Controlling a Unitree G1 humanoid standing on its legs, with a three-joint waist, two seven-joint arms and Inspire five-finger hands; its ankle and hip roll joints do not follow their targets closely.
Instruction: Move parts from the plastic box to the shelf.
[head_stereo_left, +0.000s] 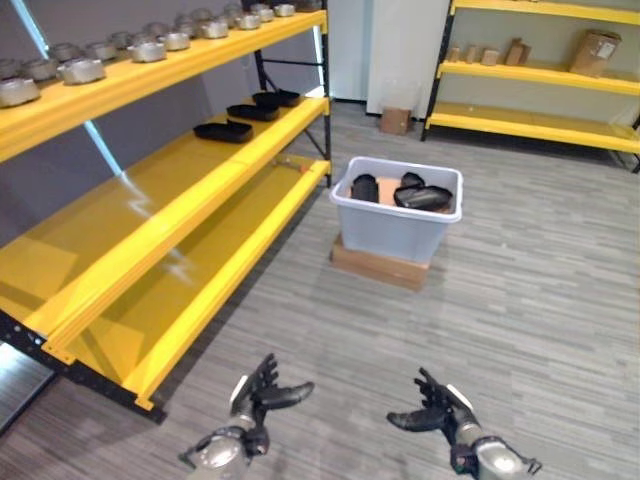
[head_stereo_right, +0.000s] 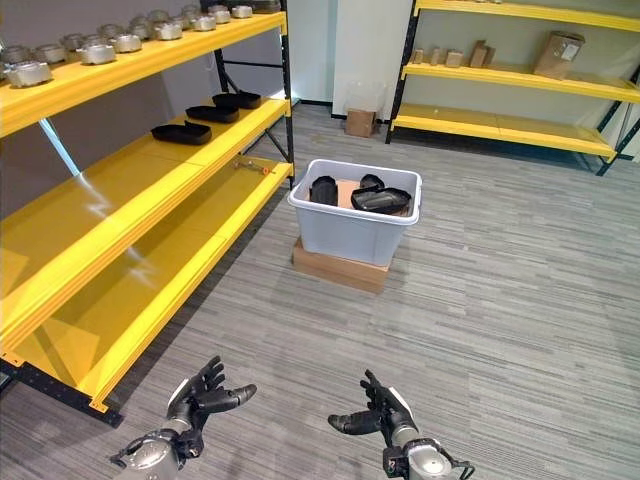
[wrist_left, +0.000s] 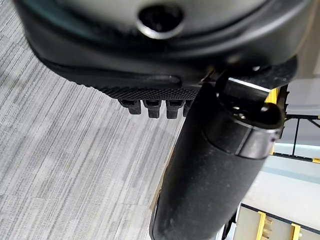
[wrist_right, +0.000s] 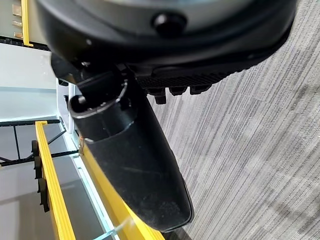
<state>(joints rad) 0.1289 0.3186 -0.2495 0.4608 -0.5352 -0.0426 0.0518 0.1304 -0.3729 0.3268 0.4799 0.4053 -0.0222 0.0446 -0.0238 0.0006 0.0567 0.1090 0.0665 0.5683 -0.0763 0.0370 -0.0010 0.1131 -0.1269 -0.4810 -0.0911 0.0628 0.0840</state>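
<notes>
Looking ahead, I see the pale grey plastic box of black moulded parts well beyond both empty, loosely spread hands, my right hand slightly nearer than my left hand.

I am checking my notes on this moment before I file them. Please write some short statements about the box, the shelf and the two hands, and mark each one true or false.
1. The plastic box stands on a flat cardboard piece. True.
2. The plastic box is empty. False: black parts lie in it.
3. The left hand holds a black part. False: it is open and holds nothing.
4. The right hand is open, low over the floor. True.
5. Black trays lie on the yellow shelf's middle level. True.
</notes>
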